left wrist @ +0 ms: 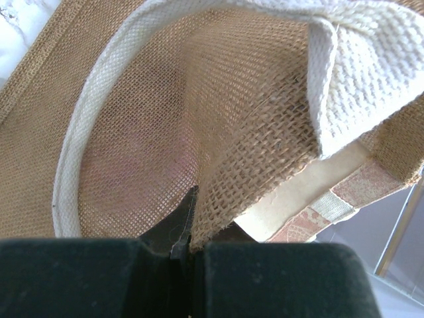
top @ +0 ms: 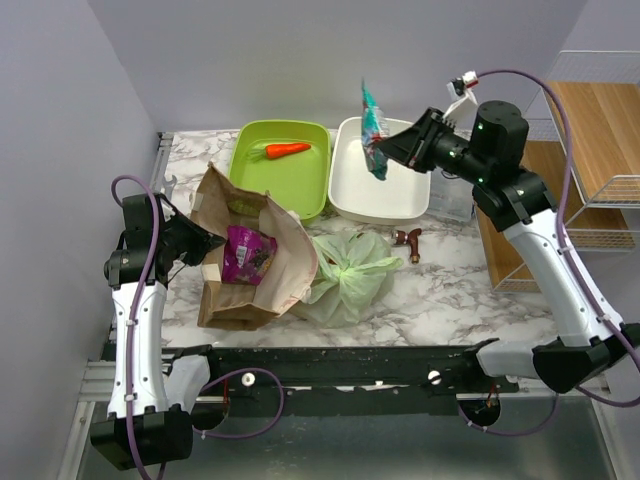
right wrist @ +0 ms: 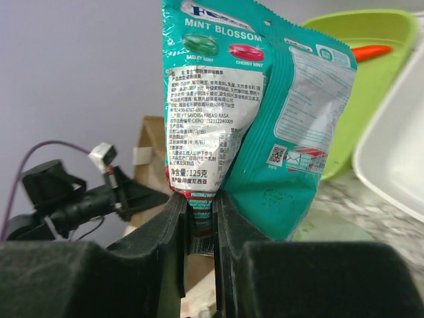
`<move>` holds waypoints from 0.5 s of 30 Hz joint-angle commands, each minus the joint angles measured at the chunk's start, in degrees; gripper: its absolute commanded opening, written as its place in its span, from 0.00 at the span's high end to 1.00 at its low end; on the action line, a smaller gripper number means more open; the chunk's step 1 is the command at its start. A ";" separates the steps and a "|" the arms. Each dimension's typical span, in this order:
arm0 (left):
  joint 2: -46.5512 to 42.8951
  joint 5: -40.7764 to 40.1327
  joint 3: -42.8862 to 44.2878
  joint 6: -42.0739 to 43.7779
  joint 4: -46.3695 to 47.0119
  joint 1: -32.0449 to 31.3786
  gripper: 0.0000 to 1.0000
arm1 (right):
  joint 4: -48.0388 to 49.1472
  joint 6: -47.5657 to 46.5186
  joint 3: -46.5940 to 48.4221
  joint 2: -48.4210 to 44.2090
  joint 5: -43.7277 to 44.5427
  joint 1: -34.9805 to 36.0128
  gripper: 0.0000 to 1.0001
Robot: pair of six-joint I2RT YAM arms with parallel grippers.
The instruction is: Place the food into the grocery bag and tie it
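Right gripper (right wrist: 199, 202) pinches a mint packet (right wrist: 225, 99) by its end above the white tub (top: 385, 212); left gripper (left wrist: 187, 225) clamps the brown bag (left wrist: 146, 132) by its rim. The floppy packet may slip or miss.

Right claw (right wrist: 199, 207) clamps the lower edge of an upright teal mint packet (right wrist: 265, 99). Behind it, a green tub (right wrist: 391, 30) holds a carrot (right wrist: 371, 52).

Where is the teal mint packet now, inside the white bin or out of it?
Out. The right gripper holds the mint packet in its jaws, in the air above the white bin.
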 commanded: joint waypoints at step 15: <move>-1.22 1.88 -1.13 -0.22 0.00 -0.51 1.00 | 19.35 3.97 19.59 19.65 0.18 30.81 0.99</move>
